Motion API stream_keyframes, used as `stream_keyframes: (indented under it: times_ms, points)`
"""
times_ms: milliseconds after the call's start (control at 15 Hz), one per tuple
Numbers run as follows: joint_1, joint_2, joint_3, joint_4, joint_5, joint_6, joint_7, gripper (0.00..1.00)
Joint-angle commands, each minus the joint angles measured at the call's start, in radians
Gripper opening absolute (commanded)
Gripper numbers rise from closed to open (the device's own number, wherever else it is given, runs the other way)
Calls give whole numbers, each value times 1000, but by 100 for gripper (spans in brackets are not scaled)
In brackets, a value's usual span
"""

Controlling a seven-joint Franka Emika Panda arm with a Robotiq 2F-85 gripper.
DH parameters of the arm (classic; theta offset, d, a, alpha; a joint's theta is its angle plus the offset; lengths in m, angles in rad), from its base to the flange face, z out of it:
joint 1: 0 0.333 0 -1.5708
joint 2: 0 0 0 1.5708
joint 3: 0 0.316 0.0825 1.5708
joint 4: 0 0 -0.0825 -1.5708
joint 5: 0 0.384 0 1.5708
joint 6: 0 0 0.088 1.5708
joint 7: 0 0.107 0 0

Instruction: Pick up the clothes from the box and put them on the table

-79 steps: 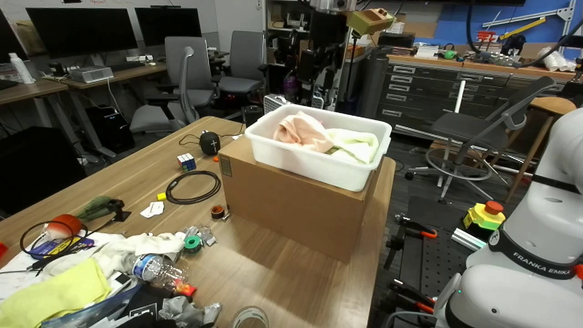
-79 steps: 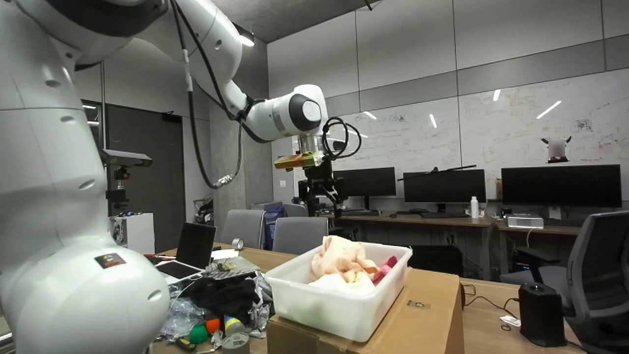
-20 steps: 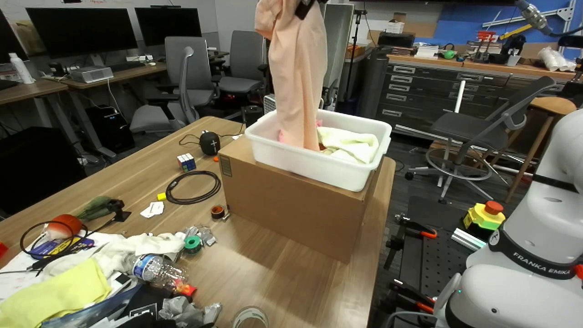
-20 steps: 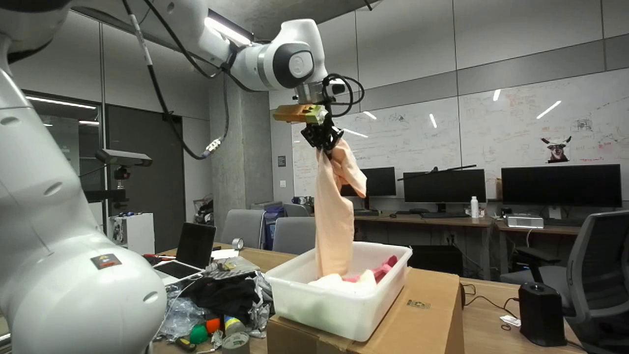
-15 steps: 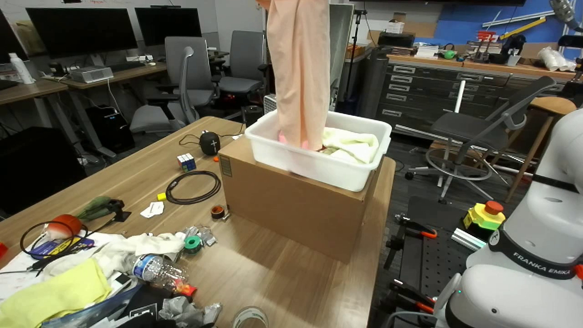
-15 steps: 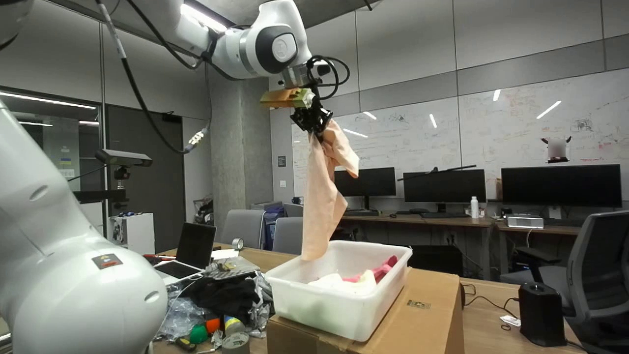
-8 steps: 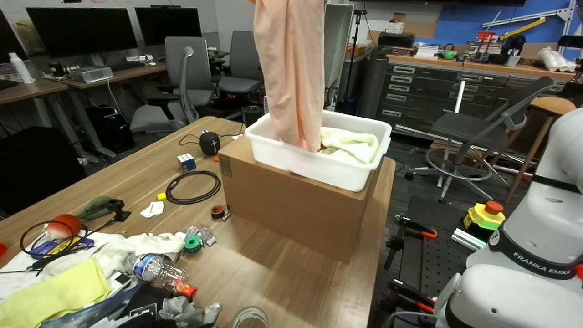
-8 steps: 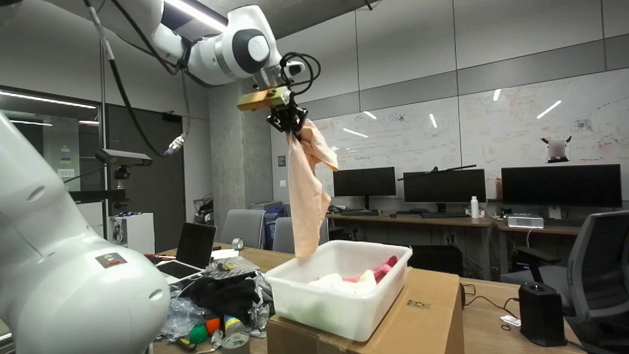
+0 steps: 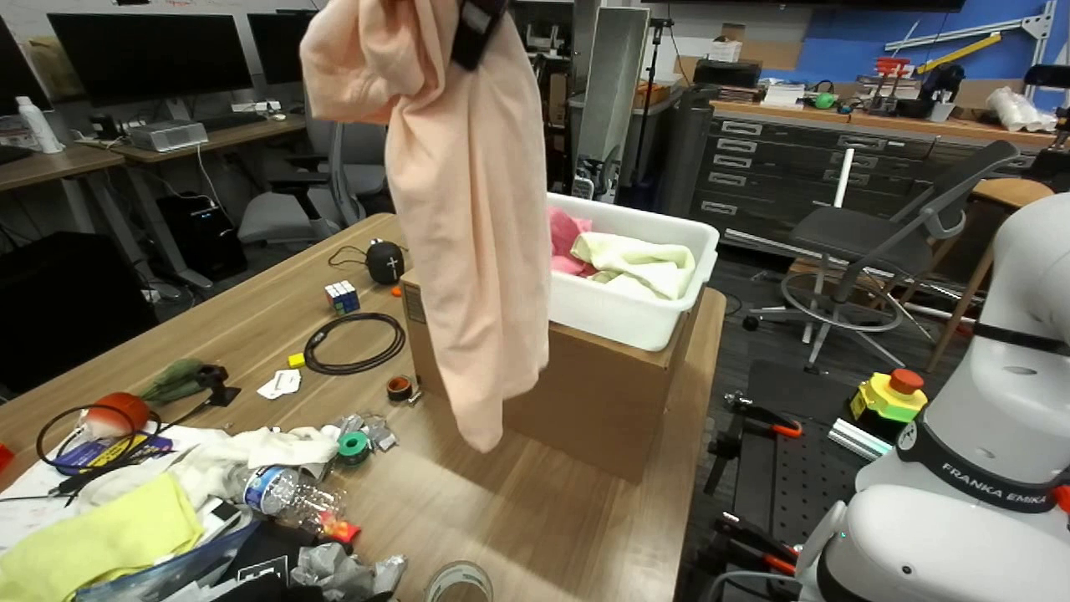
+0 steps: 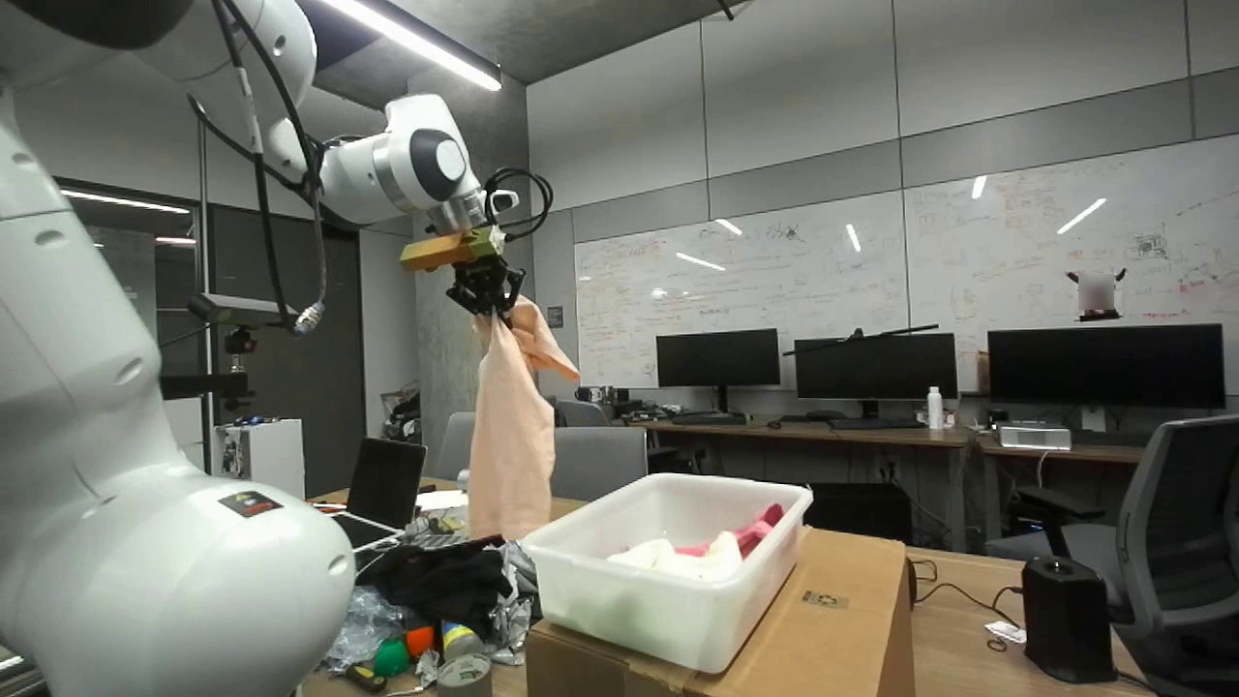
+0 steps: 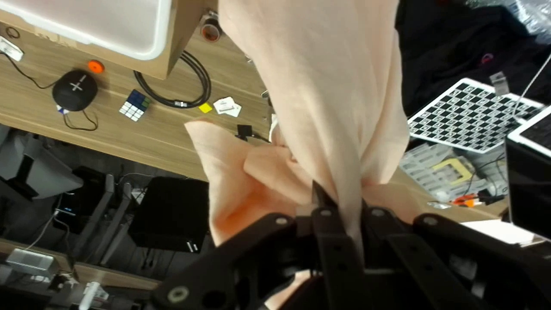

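FRANKA EMIKA reads across the black band [image 9: 995, 485] on my arm [image 9: 1013, 405]. My gripper [image 11: 342, 202] is pinched tight on the peach cloth [image 9: 476, 209], which hangs beneath it over the table [image 9: 552, 535]. Earlier the cloth lay in the white tub [image 10: 619, 605], now below my gripper and off to one side with pink cloth [image 9: 567, 234] and pale yellow cloth [image 9: 648, 259] inside.

My jaws are black. I see a plain peach cloth garment [image 9: 476, 209], rectangular white plastic box [image 10: 629, 610], crumpled pink cloth [image 9: 567, 236], crumpled pale-yellow cloth [image 9: 644, 261] and checkered black-and-white board [image 11: 468, 115].
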Motion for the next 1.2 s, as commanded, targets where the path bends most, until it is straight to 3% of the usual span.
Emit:
stream_keyframes:
  times_ms: [0, 333, 400, 533, 1000, 1133]
  points:
    - [34, 74, 14, 47, -50, -29, -6, 8]
    - [45, 135, 8, 62, -72, -51, -9, 8]
    - [43, 143, 7, 64, -85, -69, -13, 34]
    - [43, 157, 5, 71, -108, -98, -14, 40]
    - [11, 144, -28, 58, -178, -103, 32, 93]
    - [-21, 133, -58, 49, -198, -101, 77, 100]
